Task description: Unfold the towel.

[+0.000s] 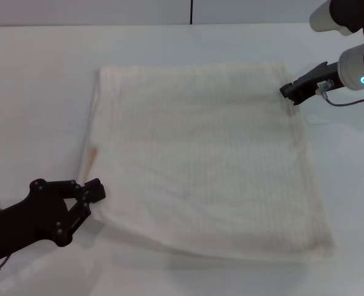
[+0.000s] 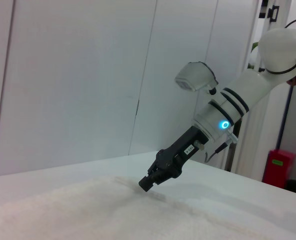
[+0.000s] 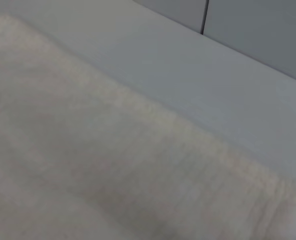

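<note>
The towel point(image 1: 206, 160) lies spread out as a cream-white, nearly square sheet in the middle of the white table point(image 1: 34, 92). A fold runs along its left edge, where a small tan shaded patch shows. My left gripper point(image 1: 94, 200) is raised above the table at the towel's near left corner, nearly closed and holding the towel. My right gripper point(image 1: 287, 92) is at the far right corner, fingers together, tip touching the hem. The left wrist view shows that right gripper point(image 2: 145, 185) pressing down on the towel point(image 2: 87, 210). The right wrist view holds only towel point(image 3: 87, 165), table and grey wall panels.
Bare table surrounds the towel on all sides. Grey wall panels point(image 2: 87, 75) stand behind the table's far edge. In the left wrist view a red box point(image 2: 278, 165) sits on the floor beyond the right arm.
</note>
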Motion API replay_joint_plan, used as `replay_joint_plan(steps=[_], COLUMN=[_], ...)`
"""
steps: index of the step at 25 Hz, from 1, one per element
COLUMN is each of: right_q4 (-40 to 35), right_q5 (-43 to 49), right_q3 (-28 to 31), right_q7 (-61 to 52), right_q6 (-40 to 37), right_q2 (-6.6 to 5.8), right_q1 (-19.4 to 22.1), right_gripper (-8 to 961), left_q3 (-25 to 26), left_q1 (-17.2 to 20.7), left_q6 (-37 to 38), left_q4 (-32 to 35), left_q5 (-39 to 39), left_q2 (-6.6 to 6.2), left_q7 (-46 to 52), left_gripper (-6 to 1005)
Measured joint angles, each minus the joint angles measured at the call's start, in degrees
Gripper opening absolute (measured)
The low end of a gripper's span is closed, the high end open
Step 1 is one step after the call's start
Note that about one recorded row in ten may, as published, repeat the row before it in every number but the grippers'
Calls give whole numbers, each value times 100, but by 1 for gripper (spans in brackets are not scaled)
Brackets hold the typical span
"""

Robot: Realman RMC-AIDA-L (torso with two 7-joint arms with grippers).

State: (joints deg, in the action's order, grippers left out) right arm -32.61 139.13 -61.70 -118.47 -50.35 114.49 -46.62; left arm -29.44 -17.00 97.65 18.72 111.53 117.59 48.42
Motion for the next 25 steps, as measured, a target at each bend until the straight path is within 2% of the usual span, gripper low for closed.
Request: replay_joint_plan(steps=[6,8,13,14,19,22,23,24,25], right_q4=[44,68,71,71,58,-4,-90,-90,-173], right_q5=[0,0,0,0,-2,-42,-123,-123,-233], right_q3=[0,0,-6,-6,16,49,66,66,70], right_q7=[0,0,0,0,0,0,1,1,9], right_q6=[15,20,24,24,56,174,294,294,368], right_q2=[4,4,3,3,3,20,63,63,94], right_q1=[-5,-14,-16,-16,-6,35,88,88,146], right_gripper=[-1,-1,-2,-2,-2,-2,-1,-1,-1], left_q3=[63,92,398,524,1001,1548,2043,2043,2347], left_q1=[80,139,212,238,295,283,264,264,253], left_q6=[10,58,82,92,121,82,68,68,63], left_q4=[0,-1,0,-1,0,-44,-191,-191,-310], left_q5=[0,-14,-40,-42,-46,-46,-47,-47,-54], left_q2=[-31,-58,-79,-81,-49,17,42,42,47], left_q7=[29,11,31,32,-19,-205,-480,-480,-654], left_gripper=[44,149,183,190,379,445,460,474,488])
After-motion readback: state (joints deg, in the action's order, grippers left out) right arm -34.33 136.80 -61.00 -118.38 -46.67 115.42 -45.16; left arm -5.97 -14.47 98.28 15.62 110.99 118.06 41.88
